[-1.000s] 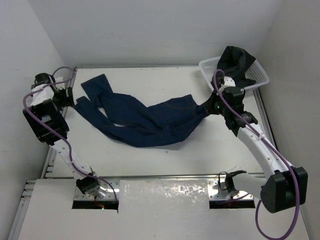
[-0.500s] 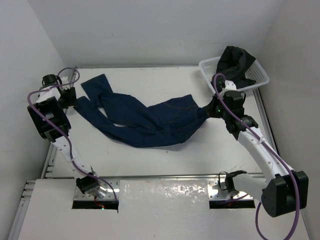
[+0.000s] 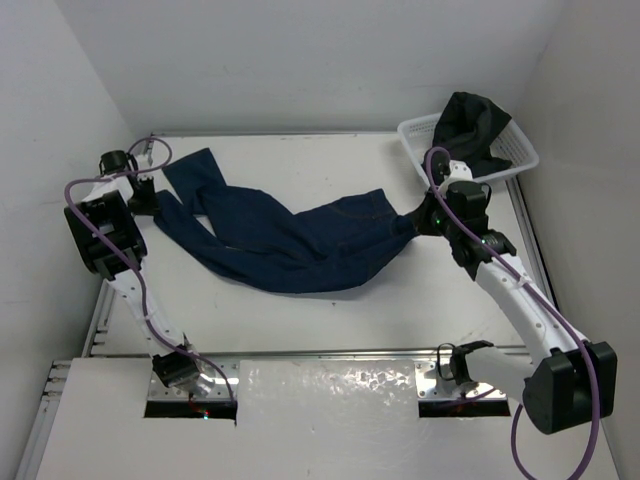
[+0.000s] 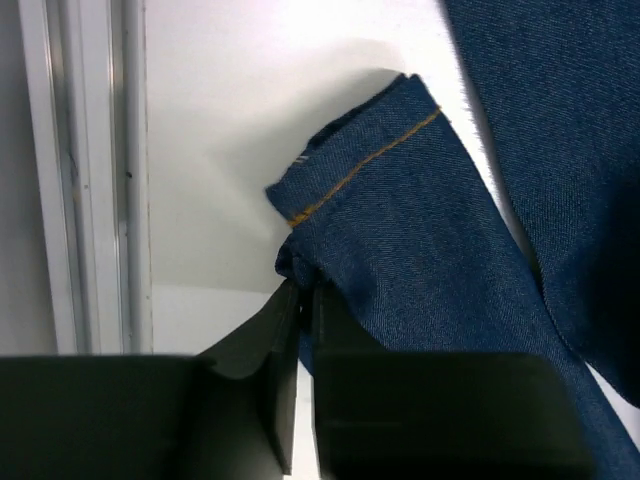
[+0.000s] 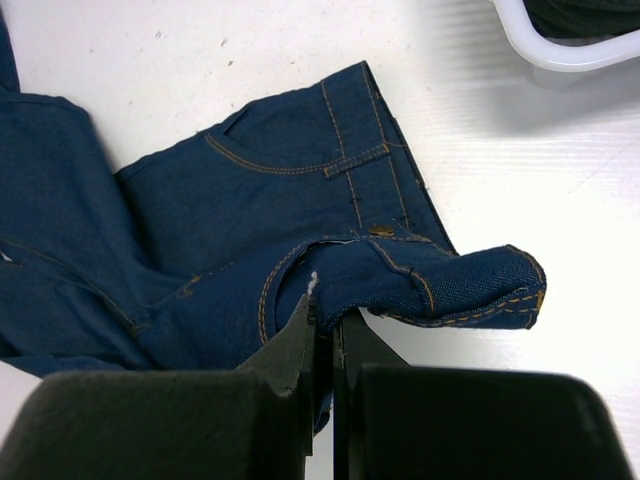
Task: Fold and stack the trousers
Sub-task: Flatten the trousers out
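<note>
Across table (image 3: 420, 300), trousers (image 3: 300, 245), waist to R

You have one pair of trousers (image 3: 300, 240) on one table (image 3: 400, 310); you can count two legs on that pair; two arms stand at the near edge, each with one gripper, so two in all: the left gripper (image 4: 298, 295) and the right gripper (image 5: 325, 310); one white basket (image 3: 515, 150); one dark garment (image 3: 470, 120) in it.
</note>
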Action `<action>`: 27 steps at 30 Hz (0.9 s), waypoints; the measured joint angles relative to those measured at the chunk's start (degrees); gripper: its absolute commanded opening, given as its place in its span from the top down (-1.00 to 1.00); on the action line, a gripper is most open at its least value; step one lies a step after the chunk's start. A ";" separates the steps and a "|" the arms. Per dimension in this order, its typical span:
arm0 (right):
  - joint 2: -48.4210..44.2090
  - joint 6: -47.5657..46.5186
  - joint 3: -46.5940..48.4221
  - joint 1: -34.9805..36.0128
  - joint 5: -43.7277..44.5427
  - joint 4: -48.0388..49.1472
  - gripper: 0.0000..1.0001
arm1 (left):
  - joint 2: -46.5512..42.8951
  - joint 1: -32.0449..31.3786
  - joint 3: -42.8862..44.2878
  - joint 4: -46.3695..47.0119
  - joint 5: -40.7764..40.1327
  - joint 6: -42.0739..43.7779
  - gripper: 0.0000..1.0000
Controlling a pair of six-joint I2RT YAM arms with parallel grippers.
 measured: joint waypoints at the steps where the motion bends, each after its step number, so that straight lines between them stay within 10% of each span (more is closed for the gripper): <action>1: 0.00 0.00 0.04 0.00 0.00 -0.02 1.00 | -0.07 0.00 -0.13 0.33 0.28 0.09 1.00; 7: 5.38 -1.40 7.78 -0.39 0.24 -2.91 1.00 | 0.59 1.27 4.98 -6.71 1.31 0.09 1.00; 14: 20.46 -1.90 36.22 -8.92 -4.55 -3.26 1.00 | 5.31 3.28 47.56 -20.48 -6.38 5.57 1.00; 20: 17.09 -1.55 37.68 -10.54 -8.17 1.03 1.00 | -15.98 3.50 31.67 -20.79 -11.13 13.84 1.00; 27: -0.07 0.81 10.56 -10.56 -9.03 3.87 1.00 | -20.28 4.59 11.13 -21.57 -12.98 19.04 1.00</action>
